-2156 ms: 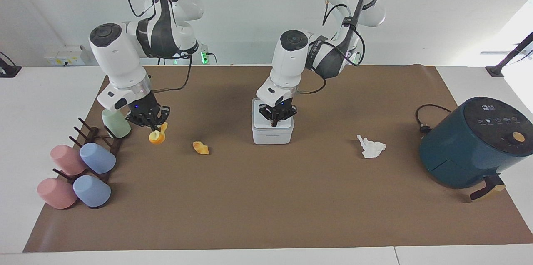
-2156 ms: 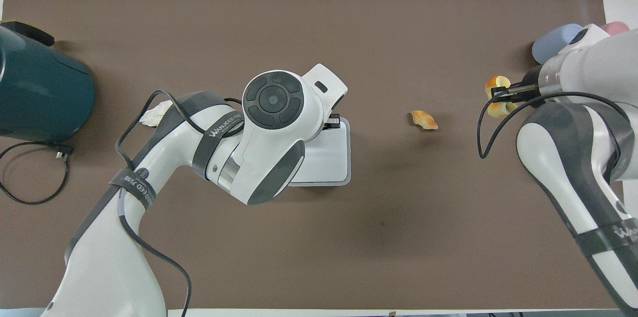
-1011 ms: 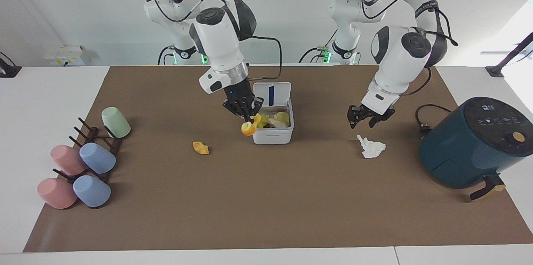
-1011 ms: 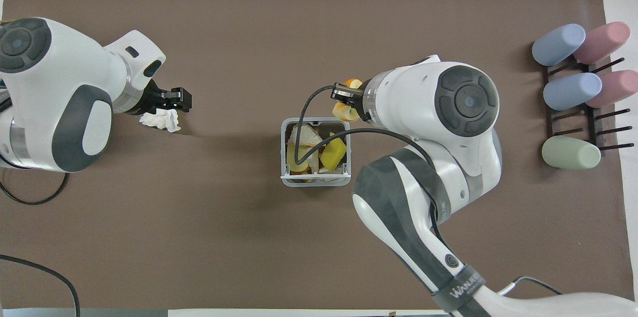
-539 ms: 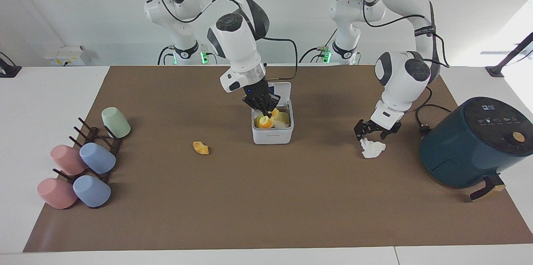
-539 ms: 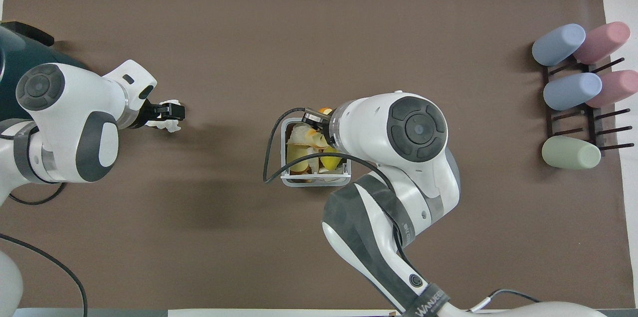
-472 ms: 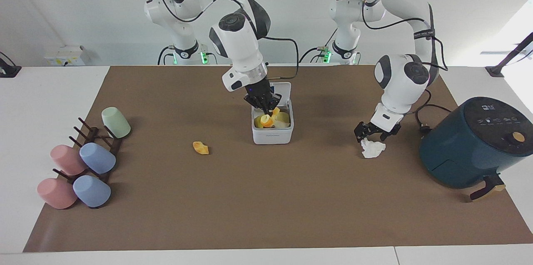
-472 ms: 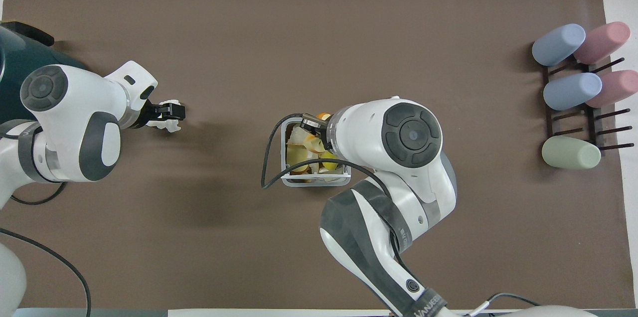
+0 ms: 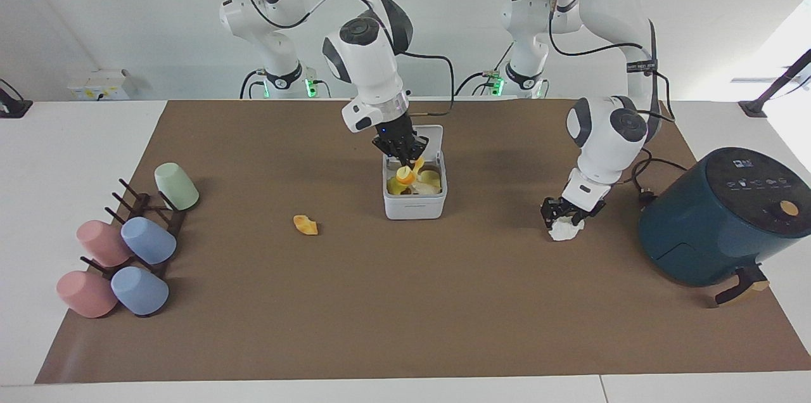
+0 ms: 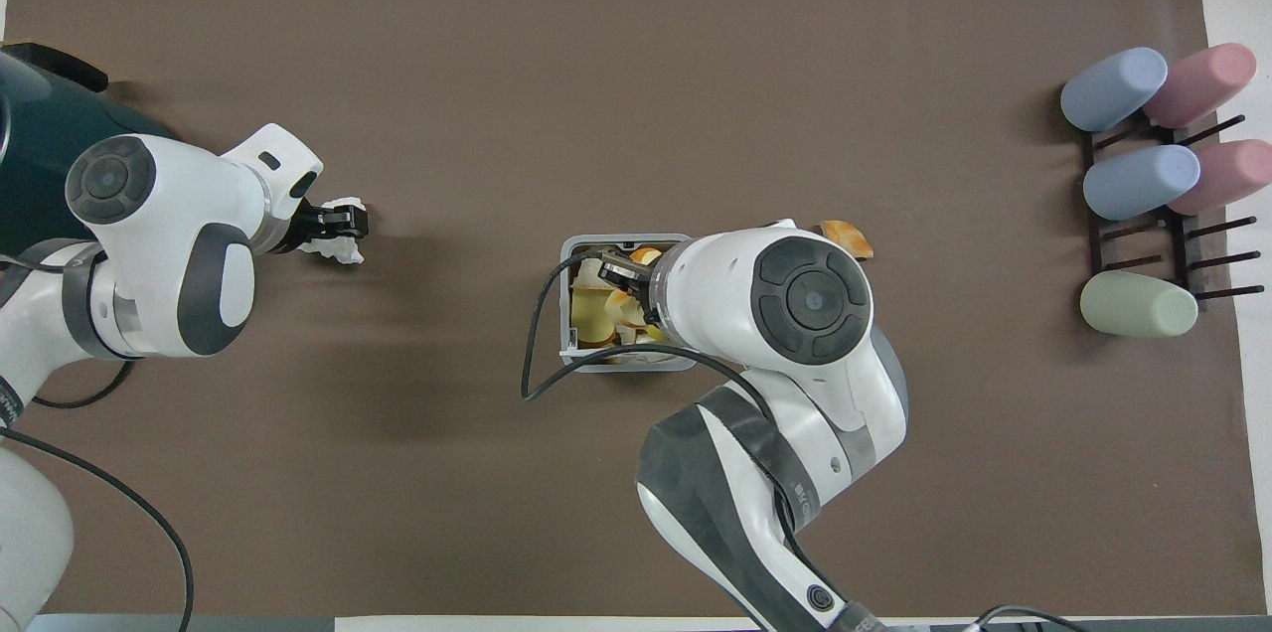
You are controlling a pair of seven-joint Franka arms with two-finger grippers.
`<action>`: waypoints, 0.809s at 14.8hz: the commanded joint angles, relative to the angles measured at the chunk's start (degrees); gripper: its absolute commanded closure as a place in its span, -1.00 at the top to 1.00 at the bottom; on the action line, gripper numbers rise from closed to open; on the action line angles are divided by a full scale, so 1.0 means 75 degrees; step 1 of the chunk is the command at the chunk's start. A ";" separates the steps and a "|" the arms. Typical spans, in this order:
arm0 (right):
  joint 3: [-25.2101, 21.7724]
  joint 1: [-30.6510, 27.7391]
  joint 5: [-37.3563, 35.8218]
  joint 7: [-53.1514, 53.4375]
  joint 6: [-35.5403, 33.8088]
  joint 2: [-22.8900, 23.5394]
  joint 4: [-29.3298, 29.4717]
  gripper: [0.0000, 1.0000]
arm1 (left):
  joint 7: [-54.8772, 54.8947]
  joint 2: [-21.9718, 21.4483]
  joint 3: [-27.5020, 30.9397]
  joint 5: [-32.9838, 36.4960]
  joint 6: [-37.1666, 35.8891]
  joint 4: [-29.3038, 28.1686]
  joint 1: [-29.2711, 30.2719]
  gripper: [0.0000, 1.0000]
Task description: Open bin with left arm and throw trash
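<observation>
The bin [image 9: 415,205] stands mid-table with its white lid [image 9: 424,135] up; several yellow and white scraps lie inside it [image 10: 586,314]. My right gripper [image 9: 404,159] hangs over the open bin, shut on the yellow wedge with orange rind [image 9: 405,176], and shows from above over the bin [image 10: 621,279]. My left gripper [image 9: 562,210] is down at the crumpled white tissue [image 9: 566,232], open, with a finger on either side of it [image 10: 338,220]. The small orange bit [image 9: 305,224] lies on the mat toward the right arm's end [image 10: 845,237].
A large dark teal air fryer [image 9: 722,219] with its cord stands at the left arm's end, close to the left gripper. A rack with several pastel cups [image 9: 127,244] lies at the right arm's end. A brown mat [image 9: 405,314] covers the table.
The left gripper pressed the bin's lid, which opened, then swung to the tissue and came down around it. The right gripper carried the yellow wedge from beside the cups to over the bin.
</observation>
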 commanded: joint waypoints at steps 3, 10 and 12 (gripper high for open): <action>-0.0014 -0.0174 0.0045 0.0132 -0.1075 0.0129 0.0854 1.00 | 0.0136 -0.0015 -0.0042 -0.0047 -0.0076 0.0156 0.0074 -1.00; -0.0073 -0.0898 -0.0656 -0.1025 -0.2063 0.0352 0.1901 1.00 | -0.0168 -0.0050 -0.0077 -0.0129 -0.1400 0.1233 0.0016 -1.00; -0.0084 -0.1321 -0.0776 -0.2044 -0.2192 0.0294 0.1901 1.00 | -0.0589 -0.0120 -0.0136 -0.0385 -0.2112 0.1771 -0.0066 -1.00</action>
